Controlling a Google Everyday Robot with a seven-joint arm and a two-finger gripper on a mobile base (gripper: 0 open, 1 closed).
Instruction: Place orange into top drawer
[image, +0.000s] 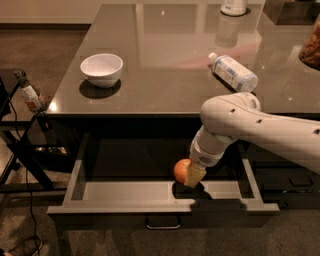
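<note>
Legend: the two-finger gripper (188, 177) on the white robot arm (260, 125) is clamped on the round, glossy orange (179, 170), low inside the open, wide grey metal top drawer (125, 206). Releasing only once the fruit rests on the drawer floor should limit rolling. Nothing else shows in the drawer, and the white ceramic bowl (101, 69) looks empty.

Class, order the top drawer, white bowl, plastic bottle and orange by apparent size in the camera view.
1. top drawer
2. white bowl and plastic bottle, about alike
3. orange, inside the drawer, the gripper shut on it
</note>
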